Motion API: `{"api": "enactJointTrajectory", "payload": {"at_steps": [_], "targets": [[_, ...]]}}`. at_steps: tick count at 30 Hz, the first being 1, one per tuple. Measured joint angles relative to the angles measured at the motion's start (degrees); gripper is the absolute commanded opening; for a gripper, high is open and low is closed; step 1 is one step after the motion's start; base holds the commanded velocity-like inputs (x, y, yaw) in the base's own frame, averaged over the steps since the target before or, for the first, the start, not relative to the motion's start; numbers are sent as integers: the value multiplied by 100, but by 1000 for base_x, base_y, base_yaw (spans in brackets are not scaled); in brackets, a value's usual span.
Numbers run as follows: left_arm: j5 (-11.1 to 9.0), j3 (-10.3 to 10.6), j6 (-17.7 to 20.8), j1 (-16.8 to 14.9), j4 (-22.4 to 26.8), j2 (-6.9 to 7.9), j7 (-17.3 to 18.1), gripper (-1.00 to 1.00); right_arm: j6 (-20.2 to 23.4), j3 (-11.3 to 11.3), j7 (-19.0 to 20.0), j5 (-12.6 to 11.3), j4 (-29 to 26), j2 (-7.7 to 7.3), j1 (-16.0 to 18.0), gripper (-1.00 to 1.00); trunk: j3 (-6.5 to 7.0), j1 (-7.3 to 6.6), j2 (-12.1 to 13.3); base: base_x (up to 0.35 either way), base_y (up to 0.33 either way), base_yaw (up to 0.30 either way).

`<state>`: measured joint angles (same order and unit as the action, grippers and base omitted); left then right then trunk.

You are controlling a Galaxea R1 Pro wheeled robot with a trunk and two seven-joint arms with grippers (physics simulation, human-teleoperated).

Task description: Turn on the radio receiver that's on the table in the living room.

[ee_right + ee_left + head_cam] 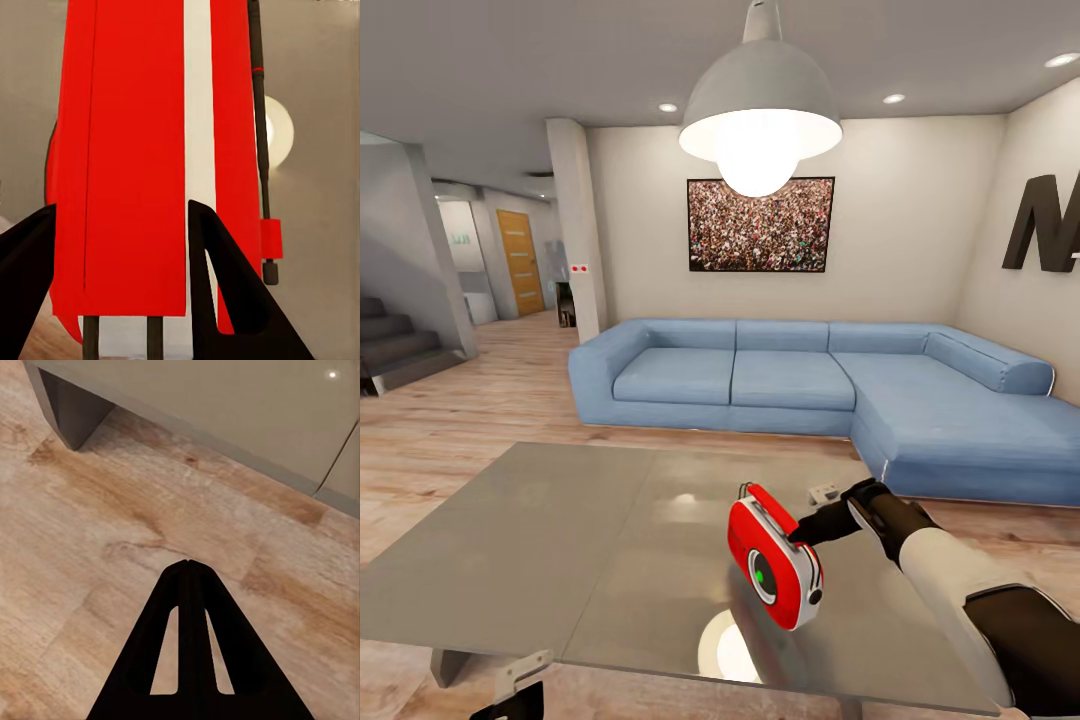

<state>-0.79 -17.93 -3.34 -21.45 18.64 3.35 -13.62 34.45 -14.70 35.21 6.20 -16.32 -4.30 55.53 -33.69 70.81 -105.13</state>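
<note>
The red radio receiver (775, 560), with white trim and a round dial showing a green spot at its centre, is held tilted above the glossy grey table (560, 540), right of the middle. My right gripper (812, 528) holds it from the right at its upper back edge. In the right wrist view the radio receiver (135, 150) has its red handle gripped between the right gripper's fingers, and one black finger (225, 285) overlaps its red side. My left gripper (187, 566) is shut with nothing in it, low over the wood floor by the table's leg (71, 405).
A long light-blue L-shaped sofa (810, 385) runs behind the table and down its right side. A grey dome lamp (760, 110) hangs overhead. On the walls are a crowd picture (760, 225) and a black letter N (1050, 225). Stairs (395, 345) and a pillar (575, 230) stand at the left.
</note>
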Motion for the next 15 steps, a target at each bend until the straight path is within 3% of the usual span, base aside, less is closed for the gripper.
{"api": "enactJointTrajectory", "payload": {"at_steps": [15], "targets": [[1, 0, 0, 0, 0, -9, 0, -100, -13, -1, 54, 3, 1, -1, -1, -100, -233, 285, -520, 0, 0, 0]]}}
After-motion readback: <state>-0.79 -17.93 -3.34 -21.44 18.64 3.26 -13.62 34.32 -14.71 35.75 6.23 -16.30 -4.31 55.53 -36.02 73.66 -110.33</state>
